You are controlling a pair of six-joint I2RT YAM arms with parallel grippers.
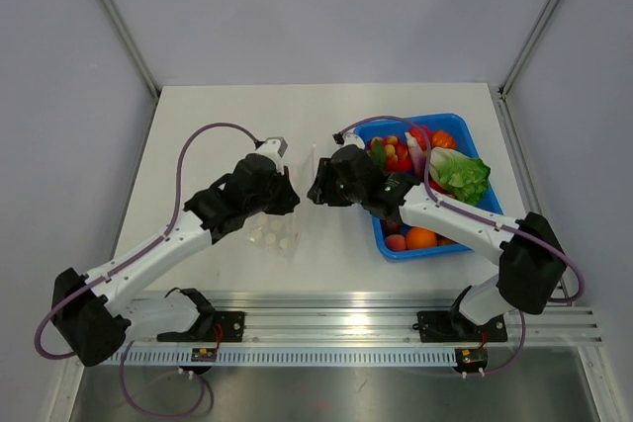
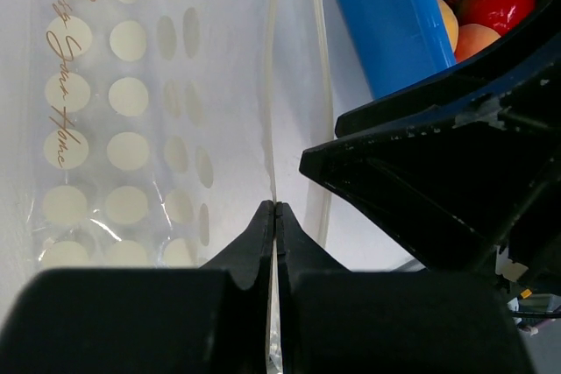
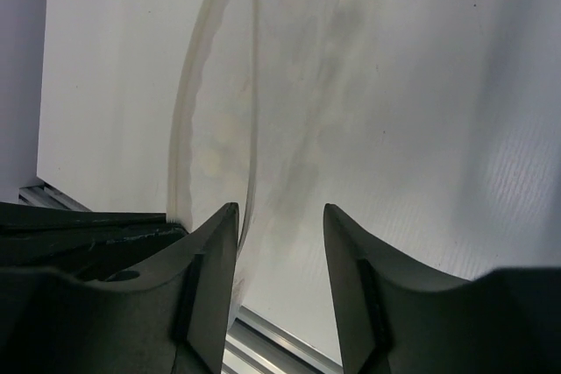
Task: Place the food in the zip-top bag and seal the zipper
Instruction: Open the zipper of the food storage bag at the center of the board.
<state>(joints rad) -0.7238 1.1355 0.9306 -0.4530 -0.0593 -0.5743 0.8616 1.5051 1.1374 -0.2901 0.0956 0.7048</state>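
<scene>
Near the table's centre, your left gripper (image 2: 276, 216): jaws clamped together on one lip of the zip-top bag (image 2: 123, 111), a pinch only the left wrist view shows. Right gripper (image 3: 280, 247): jaws apart beside the other lip; take it squarely, then spread the mouth. Farther right, food (image 1: 435, 160) in the blue tray (image 1: 427, 253).

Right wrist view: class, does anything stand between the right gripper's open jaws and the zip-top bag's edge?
Nothing visible does. The right gripper is open, and the pale rim of the zip-top bag runs down right beside one jaw, over bare table. The left gripper, jaws shut, pinches the bag elsewhere.
</scene>
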